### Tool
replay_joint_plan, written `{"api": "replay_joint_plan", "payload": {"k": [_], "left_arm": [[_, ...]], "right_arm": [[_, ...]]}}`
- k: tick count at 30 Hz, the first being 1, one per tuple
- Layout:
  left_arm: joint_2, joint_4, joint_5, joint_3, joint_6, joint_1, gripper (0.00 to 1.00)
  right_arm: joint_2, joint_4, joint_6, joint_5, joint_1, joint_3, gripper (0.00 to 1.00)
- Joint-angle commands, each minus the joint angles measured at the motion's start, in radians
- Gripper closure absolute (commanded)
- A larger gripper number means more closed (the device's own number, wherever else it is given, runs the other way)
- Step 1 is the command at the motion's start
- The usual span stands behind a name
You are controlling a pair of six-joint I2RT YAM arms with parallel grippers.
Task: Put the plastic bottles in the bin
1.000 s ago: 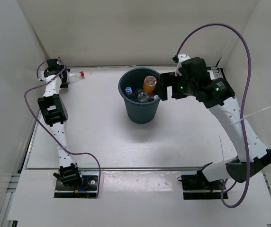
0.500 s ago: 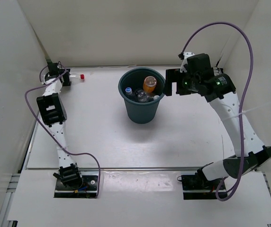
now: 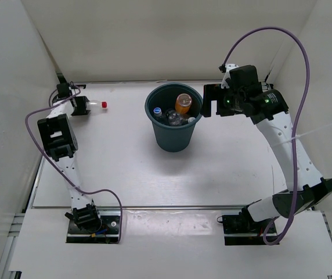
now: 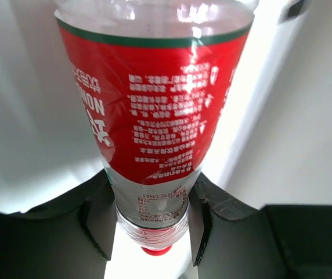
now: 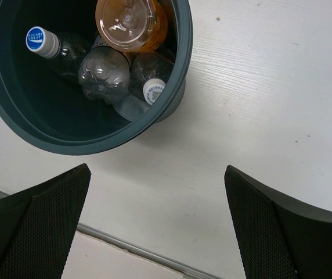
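Far left corner of the table (image 3: 125, 168): left gripper (image 3: 80, 105) (image 4: 151, 215) clamped shut on the red-capped bottle (image 3: 96, 104) (image 4: 154, 128), one finger pressed against each side of the clear body close to the neck. Horizontal in the overhead view, red cap pointing right toward the bin (image 3: 172, 138) (image 5: 15, 110). From the left wrist, a red-and-white label filling most of the frame, the cap showing low between the fingers. Impossible to tell whether resting on the table or raised just off it.

Well apart from that bottle, at the far middle of the table: bin standing upright, with four bottles inside. Orange bottle (image 3: 183, 103) (image 5: 131, 23) propped against the far right of the inner wall. Blue-capped bottle (image 3: 157, 110) (image 5: 41, 40) on the left side. Plain bottle (image 5: 103, 72) between those two, base turned upward. Second plain bottle (image 5: 151, 87) just beside it, by the right wall, white cap up.

Just right of the bin's rim, above the table: right gripper (image 3: 206, 104) (image 5: 157, 168) spread wide, holding nothing, only bare table surface between the fingers, touching neither bin nor bottles.
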Motion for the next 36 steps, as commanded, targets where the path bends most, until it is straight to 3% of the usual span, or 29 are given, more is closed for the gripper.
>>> {"api": "replay_joint_plan", "payload": {"k": [1, 5, 8, 13, 18, 27, 36], "left_arm": [[-0.175, -0.155, -0.009, -0.11, 0.056, -0.055, 0.65], [-0.402, -0.155, -0.186, -0.225, 0.122, -0.098, 0.7], [-0.52, -0.155, -0.198, -0.235, 0.234, -0.107, 0.72], [-0.739, -0.155, -0.21, -0.265, 0.28, -0.158, 0.72], [-0.845, -0.155, -0.231, -0.184, 0.407, -0.297, 0.72], [-0.815, -0.123, -0.43, -0.143, 0.73, -0.716, 0.72], [-0.599, -0.101, -0.612, 0.0, 0.908, -0.919, 0.67]], "right_arm": [[-0.016, 0.034, 0.009, -0.009, -0.004, 0.033, 0.0], [-0.034, 0.054, 0.018, -0.034, -0.004, 0.024, 0.0], [-0.064, 0.054, 0.018, -0.034, -0.004, 0.013, 0.0], [-0.118, 0.054, 0.018, -0.045, -0.004, -0.039, 0.0], [-0.184, 0.054, 0.047, -0.023, -0.004, -0.105, 0.0], [-0.302, 0.054, 0.075, 0.003, -0.004, -0.208, 0.0], [-0.374, 0.013, 0.054, 0.043, -0.004, -0.234, 0.0]]}}
